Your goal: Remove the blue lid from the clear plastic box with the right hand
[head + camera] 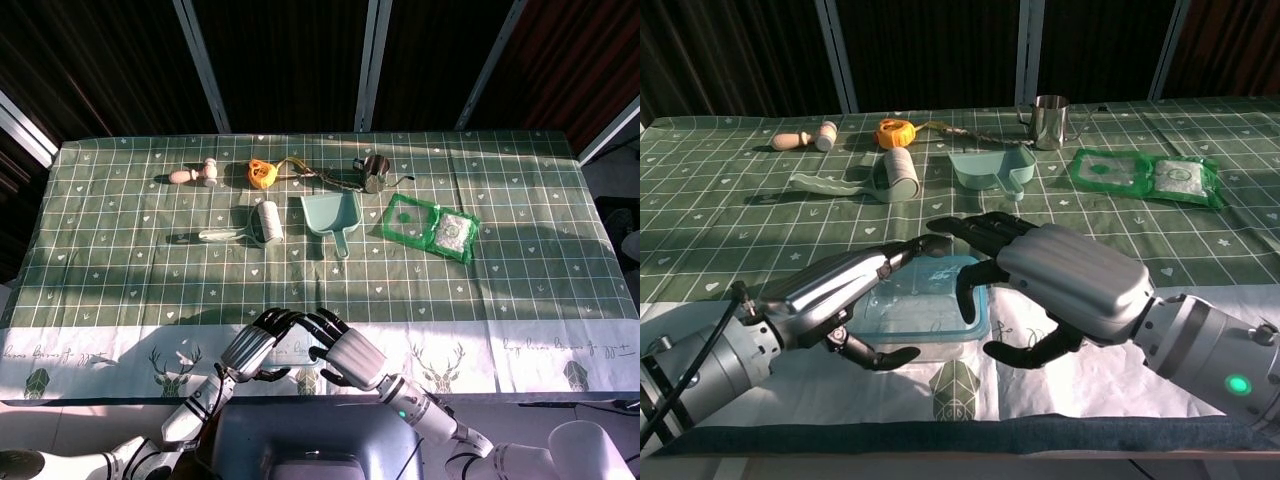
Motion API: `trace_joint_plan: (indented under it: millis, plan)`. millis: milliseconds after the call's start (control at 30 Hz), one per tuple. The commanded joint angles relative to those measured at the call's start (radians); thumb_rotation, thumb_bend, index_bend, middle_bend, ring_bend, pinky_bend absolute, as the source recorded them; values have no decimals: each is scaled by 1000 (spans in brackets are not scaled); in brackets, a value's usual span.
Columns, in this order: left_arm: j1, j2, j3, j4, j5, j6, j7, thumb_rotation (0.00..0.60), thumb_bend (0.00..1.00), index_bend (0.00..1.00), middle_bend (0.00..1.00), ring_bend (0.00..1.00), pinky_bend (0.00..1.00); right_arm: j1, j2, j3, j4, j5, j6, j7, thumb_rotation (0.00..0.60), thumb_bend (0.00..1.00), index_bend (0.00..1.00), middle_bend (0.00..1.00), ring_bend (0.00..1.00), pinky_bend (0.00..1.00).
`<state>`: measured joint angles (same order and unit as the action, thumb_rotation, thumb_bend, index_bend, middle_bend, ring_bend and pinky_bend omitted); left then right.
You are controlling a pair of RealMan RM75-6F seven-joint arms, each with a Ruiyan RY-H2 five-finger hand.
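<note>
The clear plastic box (902, 318) with its blue lid (930, 290) sits at the table's near edge on the white strip of cloth, and shows between both hands as the box (299, 348) in the head view. My left hand (835, 292) grips its left side, fingers along the far edge and thumb at the near edge; the same left hand (258, 343) appears in the head view. My right hand (1065, 283) reaches over the lid's right edge with fingers spread and curled down, thumb low beside the near right corner. The head view shows this right hand (348, 353) too. Whether it pinches the lid is hidden.
Further back lie a lint roller (264, 222), a pale green dustpan (331, 215), a green packet (430, 227), a metal cup (373, 175), an orange tape measure (262, 173) and small wooden pieces (195, 176).
</note>
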<state>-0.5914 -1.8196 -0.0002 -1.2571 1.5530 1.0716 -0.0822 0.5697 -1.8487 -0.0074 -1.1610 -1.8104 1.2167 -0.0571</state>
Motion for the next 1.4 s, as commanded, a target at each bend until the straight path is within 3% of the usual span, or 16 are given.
trace_joint_plan:
  millis: [33,1400]
  plan:
    - [0,-1,1,0,0,0,1,600,284,0,355,385,360,4,-2,1,-4,4,1,-6,600,435,625,35,0,0]
    - [5,-3,19,-6,1,-3,16,600,284,0,360,388,364,34,-9,8,-43,64,6,-39,600,435,636,41,0,0]
